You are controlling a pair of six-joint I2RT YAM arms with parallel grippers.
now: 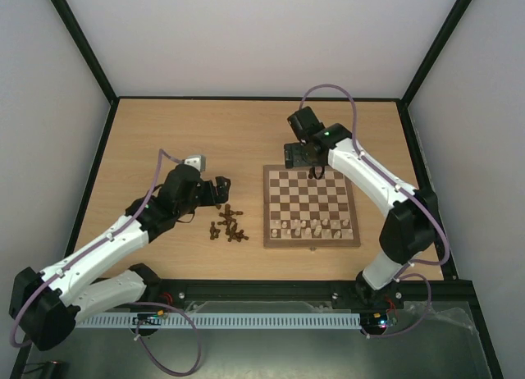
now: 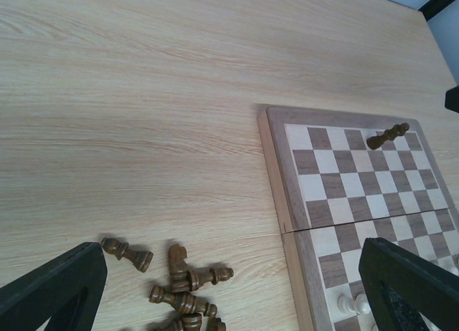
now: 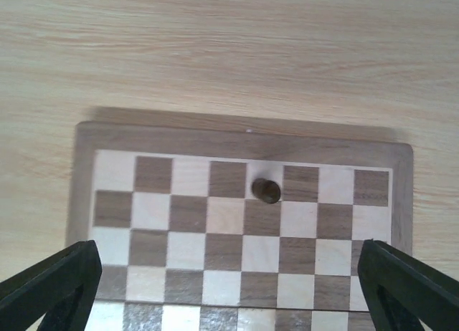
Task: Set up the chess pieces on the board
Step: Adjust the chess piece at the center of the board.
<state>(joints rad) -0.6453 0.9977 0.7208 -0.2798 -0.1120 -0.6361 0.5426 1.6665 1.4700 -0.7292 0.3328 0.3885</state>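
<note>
Right arm (image 1: 369,182), jaws spread, hangs over the far row of the board (image 3: 237,141), leaving a dark piece (image 3: 267,190) standing free there, while the left arm (image 1: 123,231), jaws also spread, hovers by the dark heap (image 2: 185,288) on the desk (image 1: 180,133), seemingly ready to pick the next.

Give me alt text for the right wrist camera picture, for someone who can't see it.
One dark brown chess piece, seen from straight above, sits on the board near its top edge in the picture; no other pieces show. The open right gripper frames the bottom corners with its black fingers, holding nothing, and pale wooden table fills the top.
</note>
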